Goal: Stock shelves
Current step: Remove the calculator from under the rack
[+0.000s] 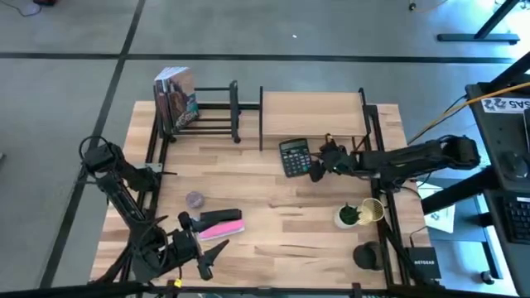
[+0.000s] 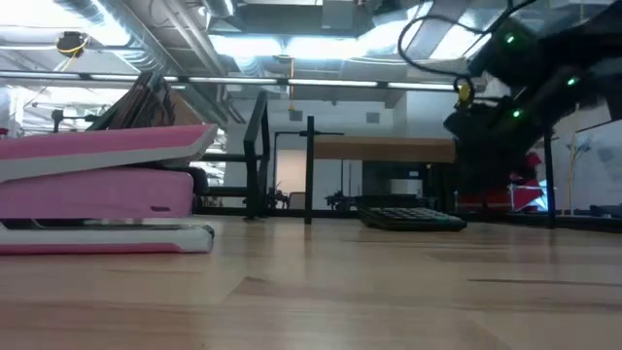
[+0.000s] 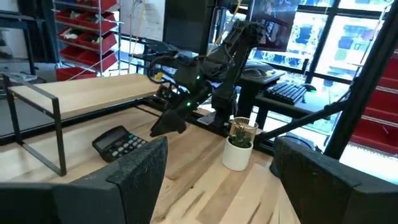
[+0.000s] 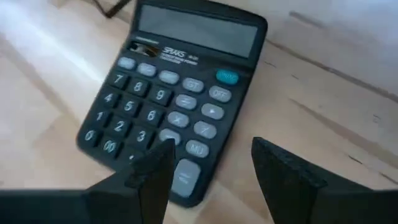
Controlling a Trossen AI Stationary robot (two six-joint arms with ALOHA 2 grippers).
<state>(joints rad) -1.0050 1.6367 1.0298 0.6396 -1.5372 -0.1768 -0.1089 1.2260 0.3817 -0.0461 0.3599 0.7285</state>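
The right gripper (image 4: 208, 165), fingers spread, is hovering over the calculator (image 1: 293, 156), which is lying flat just before the wooden shelf (image 1: 313, 112) near the table's (image 1: 273, 240) far edge. Light, rigid and slick, it is best pinched across its side edges.

Both arms are built from dark, matte black links joined by rounded joint housings, with black cables looped along them. Small green indicator lights are seen glowing on the right arm's joints in the low and left wrist views. Each hand, the left hand (image 1: 201, 245) and the right hand (image 1: 318, 165), is made of two broad, flat black fingers (image 4: 287, 180) with a coarse, grainy surface.
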